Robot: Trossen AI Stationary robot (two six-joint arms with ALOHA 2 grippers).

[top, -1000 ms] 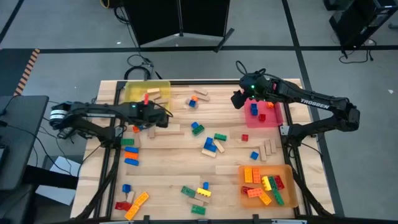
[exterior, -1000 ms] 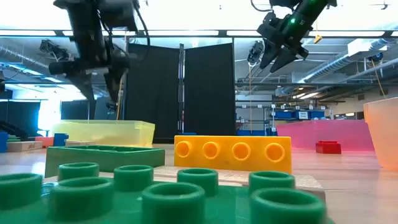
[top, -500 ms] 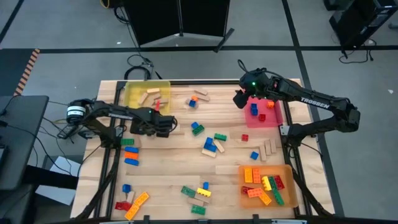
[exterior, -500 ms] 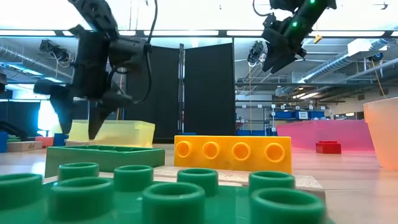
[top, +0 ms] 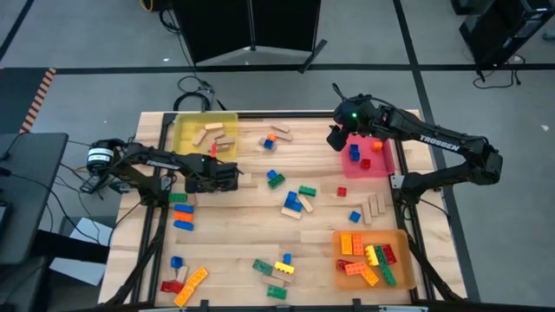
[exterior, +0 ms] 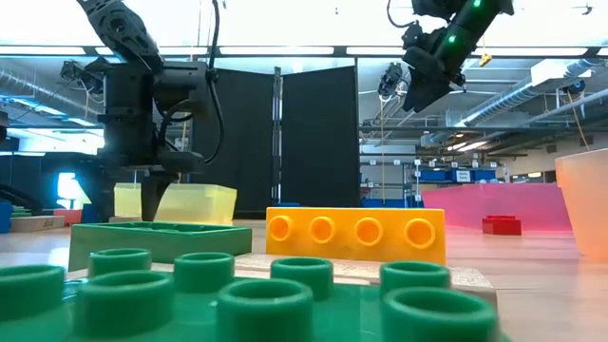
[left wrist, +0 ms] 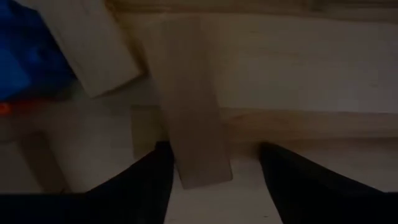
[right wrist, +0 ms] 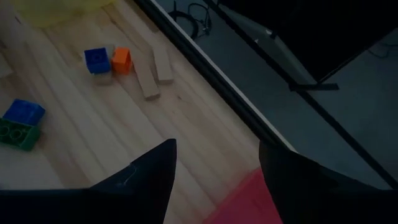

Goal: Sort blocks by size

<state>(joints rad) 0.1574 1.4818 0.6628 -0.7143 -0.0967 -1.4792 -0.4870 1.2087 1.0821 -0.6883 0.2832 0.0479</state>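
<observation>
Left gripper [top: 232,176] low (fingers parted)

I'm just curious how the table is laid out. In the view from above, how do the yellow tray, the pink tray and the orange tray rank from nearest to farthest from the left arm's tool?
1. Yellow tray: just behind the left tool.
2. Pink tray: across the table, under the right arm.
3. Orange tray: front right corner.

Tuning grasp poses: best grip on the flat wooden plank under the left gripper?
Take the wooden plank across its narrow width, near the end by the left gripper, coming straight down from above. It lies across another plank and is long and thin, and the open fingers already straddle that end, so the long side faces probably suit the pads.
</observation>
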